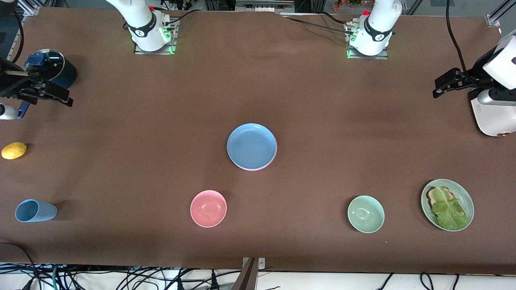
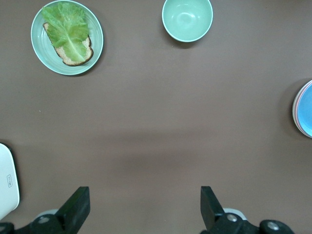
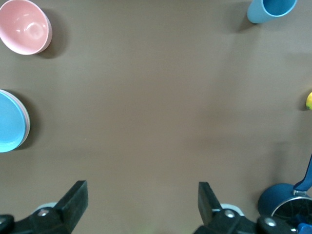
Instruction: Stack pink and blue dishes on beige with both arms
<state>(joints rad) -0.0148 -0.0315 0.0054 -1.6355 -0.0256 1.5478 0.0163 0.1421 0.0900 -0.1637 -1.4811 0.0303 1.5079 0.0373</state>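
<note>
The blue plate (image 1: pixel 251 146) lies at the table's middle, on top of a stack. A thin pink rim (image 1: pixel 250 169) of the pink plate shows under its edge nearest the front camera. The beige plate is hidden below them. The wrist views catch the same stack at their edges: blue plate (image 2: pixel 305 109), blue plate (image 3: pixel 9 122). My left gripper (image 1: pixel 438 88) hangs open and empty over the left arm's end of the table, its fingers wide apart (image 2: pixel 145 195). My right gripper (image 1: pixel 66 98) hangs open and empty over the right arm's end (image 3: pixel 143 190).
Near the front edge stand a deep pink bowl (image 1: pixel 208 208), a pale green bowl (image 1: pixel 365 214), a green plate with toast and lettuce (image 1: pixel 447 199) and a light blue cup (image 1: pixel 35 210). A lemon (image 1: pixel 14 150), a lidded dark pot (image 1: pixel 50 66) and a white appliance (image 1: pixel 492 117) sit at the table's ends.
</note>
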